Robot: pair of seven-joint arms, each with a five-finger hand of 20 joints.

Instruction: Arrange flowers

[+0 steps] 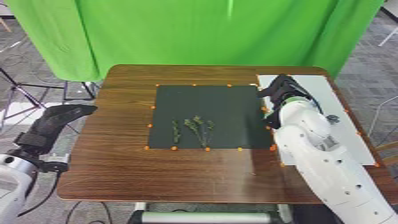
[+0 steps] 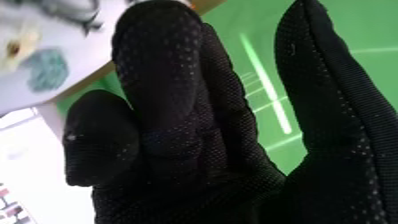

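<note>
Right hand: over the counter [image 1: 107,170], at about one to two o'clock from its centre; in the head view the hand [image 1: 284,91] is at the far end of the white sheet [image 1: 311,82], close to the mat's edge.
Right fingers: curled, with a small gap from the thumb; nothing is held between them.
Left hand [image 1: 60,118]: beyond the counter's edge at nine o'clock, well apart from the mat; its fingers are stretched out, holding nothing.
Stems [image 1: 197,121]: a few thin green sprigs lying on the dark mat [image 1: 222,100], around seven o'clock from its middle, roughly side by side.
Grey-green flower [image 1: 333,119]: on the sheet, beside the right arm, at about three o'clock from the counter's centre.
Cream flower [image 2: 19,44]: on a pale surface in the right wrist view, with a brownish middle, near a teal piece [image 2: 47,70].
Orange markers [image 1: 208,149]: along the edges of mat and sheet.
Curtain [image 1: 222,35]: green, behind the counter at twelve o'clock.
</note>
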